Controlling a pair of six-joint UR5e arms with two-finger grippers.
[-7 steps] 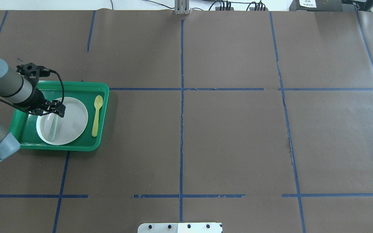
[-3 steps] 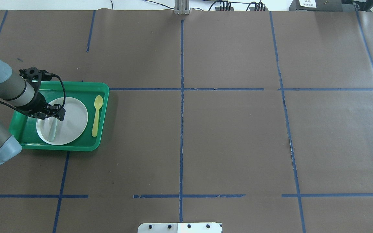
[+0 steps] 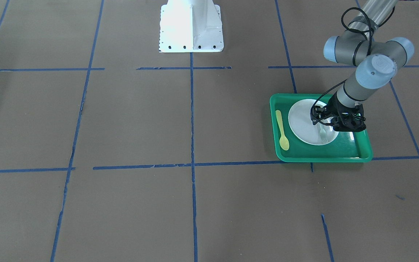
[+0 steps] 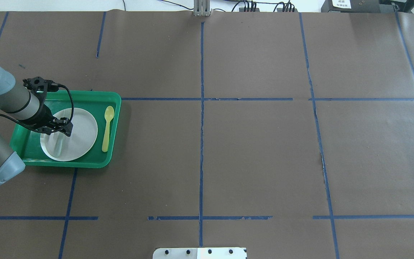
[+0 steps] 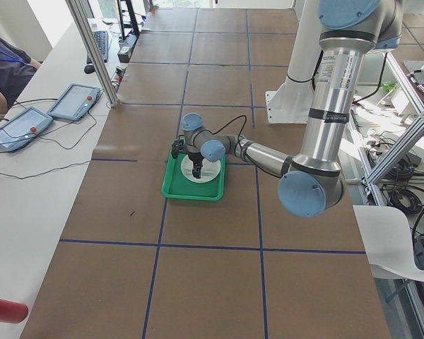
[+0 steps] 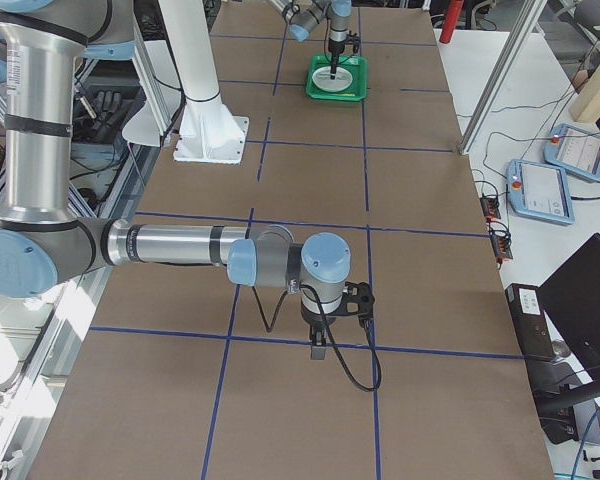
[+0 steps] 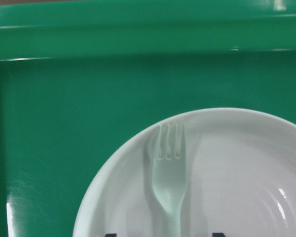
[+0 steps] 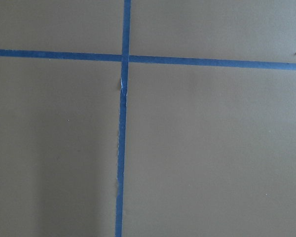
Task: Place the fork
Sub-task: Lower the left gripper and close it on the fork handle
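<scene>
The pale whitish-green fork (image 7: pixel 170 182) lies flat on a white plate (image 7: pixel 246 163) inside a green tray (image 7: pixel 64 123). In the overhead view the fork (image 4: pixel 58 144) lies on the left part of the plate (image 4: pixel 81 133), in the tray (image 4: pixel 84 95). My left gripper (image 4: pixel 59 131) is over the fork's handle, open, with a fingertip on each side of it and the tines pointing away. The front-facing view shows the same left gripper (image 3: pixel 336 127) above the fork (image 3: pixel 324 135). My right gripper (image 6: pixel 320 345) shows only in the exterior right view; I cannot tell whether it is open or shut.
A yellow spoon (image 4: pixel 107 127) lies in the tray to the right of the plate. Brown paper with blue tape lines covers the table (image 4: pixel 257 151). The robot's white base (image 3: pixel 191 25) stands at the table's middle near edge.
My left gripper has shifted a little toward the robot over the plate. The fork, plate and spoon have not moved.
</scene>
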